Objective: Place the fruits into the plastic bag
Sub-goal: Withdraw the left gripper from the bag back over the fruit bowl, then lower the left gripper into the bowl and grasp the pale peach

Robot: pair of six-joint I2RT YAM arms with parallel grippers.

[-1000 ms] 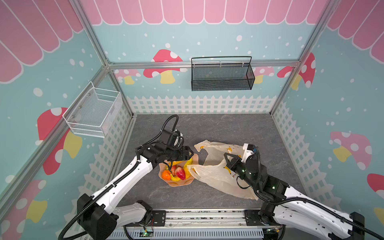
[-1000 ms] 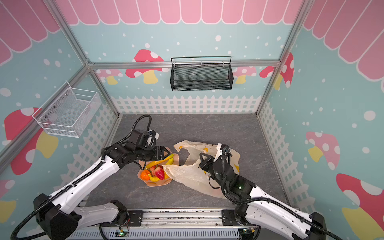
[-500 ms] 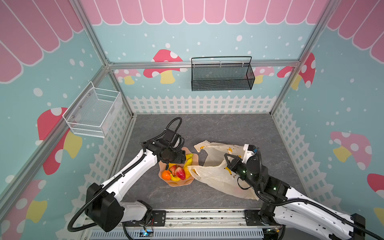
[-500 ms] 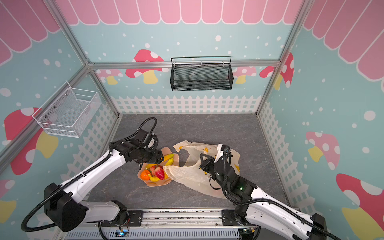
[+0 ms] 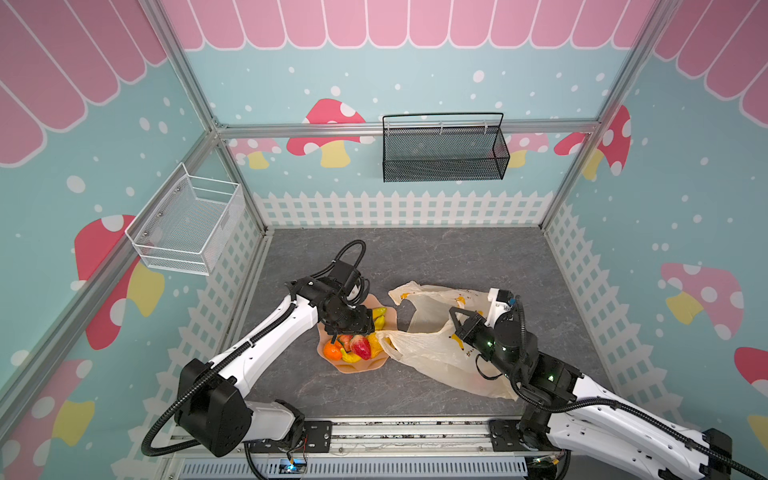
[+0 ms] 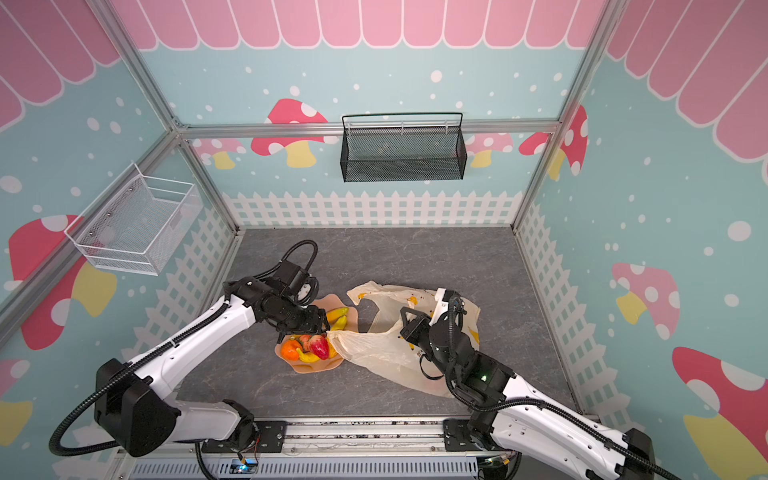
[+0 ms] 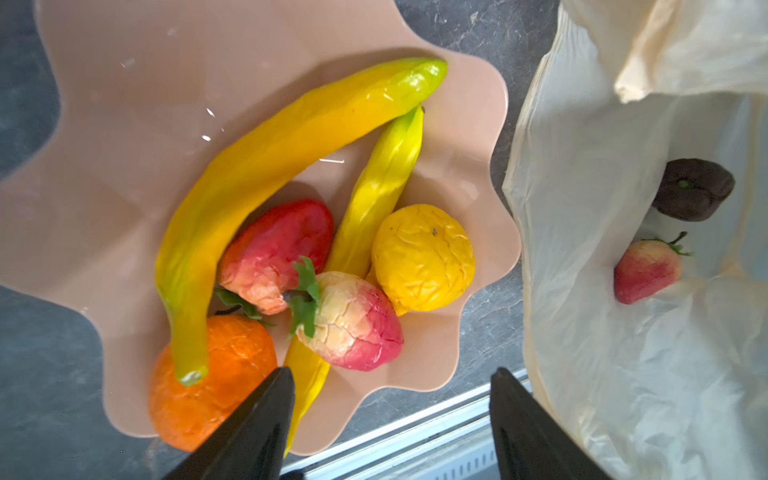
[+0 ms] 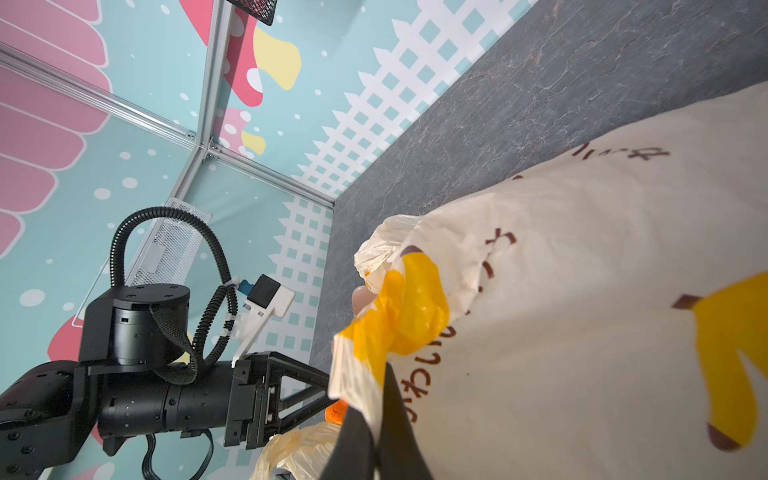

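A peach wavy plate (image 7: 124, 104) carries the fruits: two bananas (image 7: 291, 145), two strawberries (image 7: 353, 320), an orange (image 7: 208, 382) and a yellow-orange fruit (image 7: 422, 255). My left gripper (image 7: 392, 372) hangs open just above them, nothing between its fingers; in both top views it (image 5: 351, 328) covers the plate's back half. Beside the plate lies the cream plastic bag (image 5: 432, 349), mouth towards it. Inside the bag I see a dark brown fruit (image 7: 692, 189) and a strawberry (image 7: 646, 272). My right gripper (image 8: 384, 374) is shut on the bag's upper edge and holds it lifted.
A black wire basket (image 5: 444, 149) hangs on the back wall and a white mesh basket (image 5: 187, 228) on the left wall. A metal rail (image 5: 395, 432) runs along the front edge. White picket fencing lines the grey floor (image 5: 457, 257).
My left gripper has swung towards the front and come down over the fruits on the plate, staying open. The right gripper and the bag have hardly moved.
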